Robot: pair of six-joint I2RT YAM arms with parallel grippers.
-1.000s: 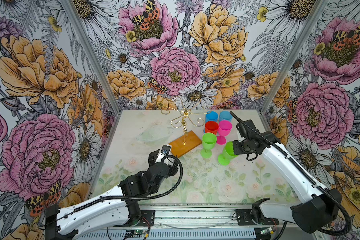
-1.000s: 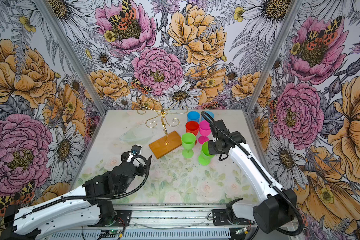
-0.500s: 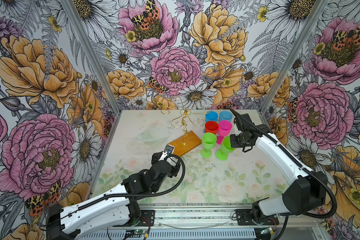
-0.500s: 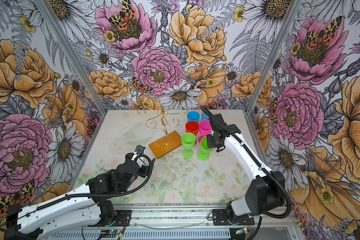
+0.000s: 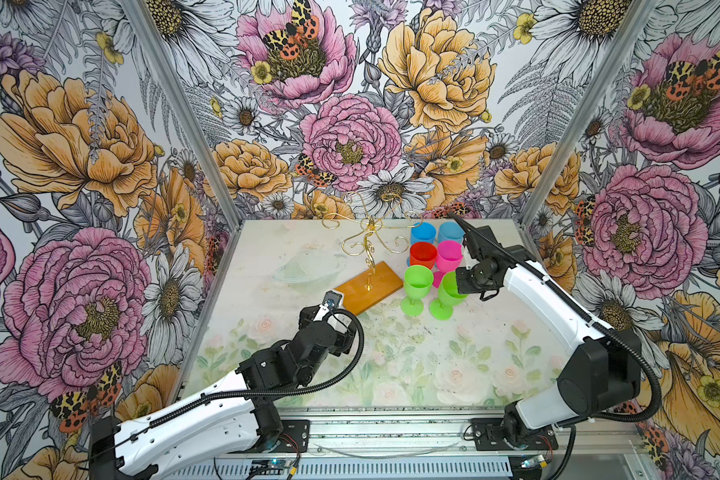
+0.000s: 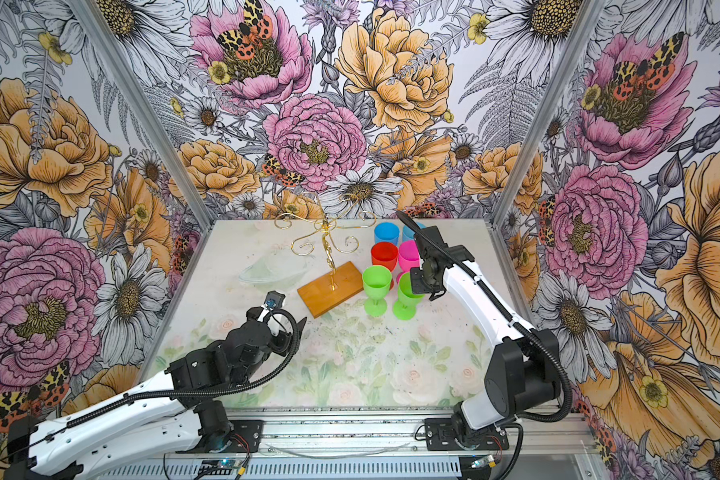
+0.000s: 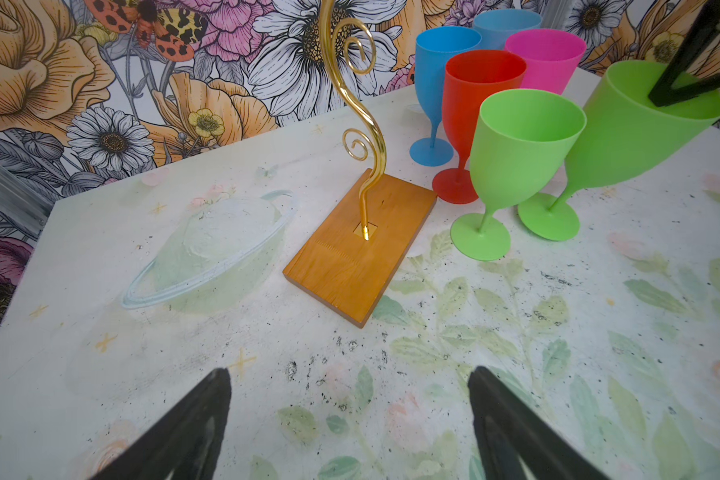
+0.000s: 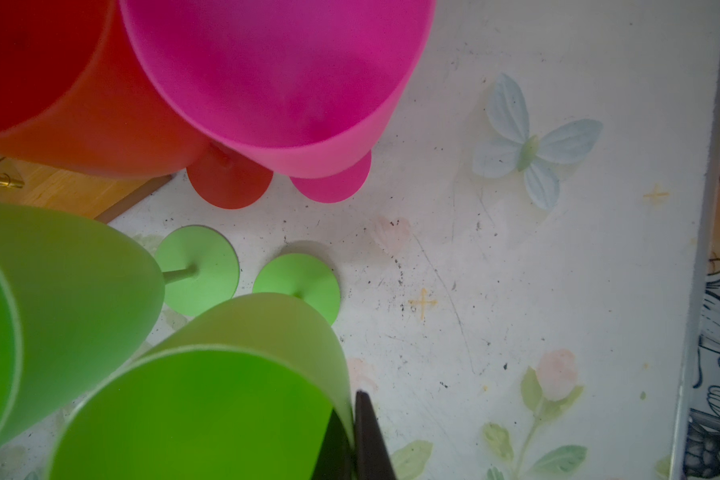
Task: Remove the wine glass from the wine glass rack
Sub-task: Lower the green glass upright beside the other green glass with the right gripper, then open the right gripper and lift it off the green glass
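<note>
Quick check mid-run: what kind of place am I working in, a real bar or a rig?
Most likely a robot test booth, not a real bar: flower-print panels wall in a printed tabletop, and the left arm and right arm are mounted on an aluminium rail along its front edge.

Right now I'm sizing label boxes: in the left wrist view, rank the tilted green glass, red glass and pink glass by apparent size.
Largest to smallest:
tilted green glass
red glass
pink glass, mostly hidden

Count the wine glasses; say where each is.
6, right of the rack: blue glass, paler blue glass at back; red glass, pink glass midway; upright green glass in front beside tilted green glass, held by the right end effector.
</note>
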